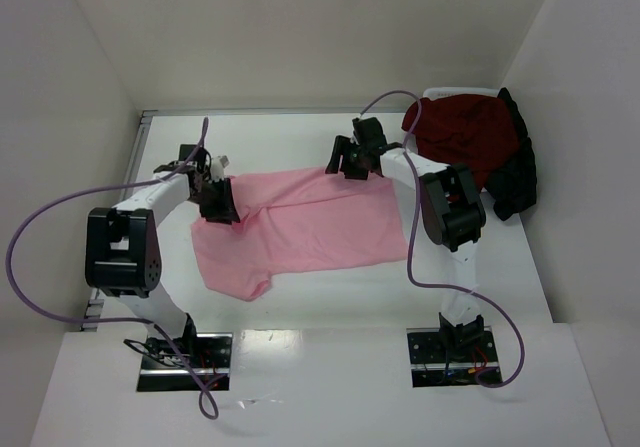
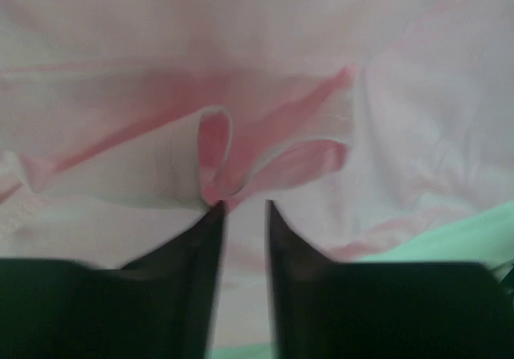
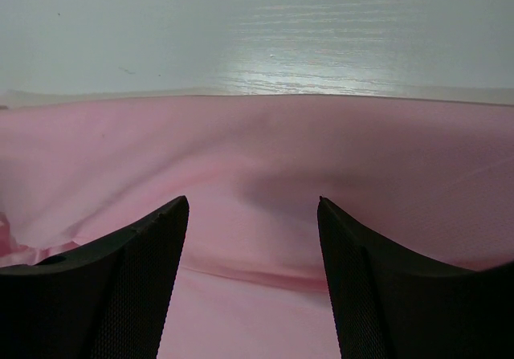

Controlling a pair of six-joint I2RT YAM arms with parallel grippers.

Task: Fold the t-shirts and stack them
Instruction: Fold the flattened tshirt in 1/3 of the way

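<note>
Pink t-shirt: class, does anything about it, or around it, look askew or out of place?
The pink t-shirt lies skewed, its cloth puckered into a small loop just ahead of the left gripper. Far right, a dark red t-shirt and a black t-shirt sit in a crumpled, unfolded heap.

Your desk (image 1: 300, 142), white and walled on three sides, carries three t-shirts.
You have the pink t-shirt (image 1: 300, 229) spread flat across the middle, rumpled at its left end, with one sleeve pointing toward the near edge. In the far right corner the maroon t-shirt (image 1: 462, 135) sits bunched in a heap, and the black t-shirt (image 1: 517, 179) is crumpled against its right side, touching it.
</note>
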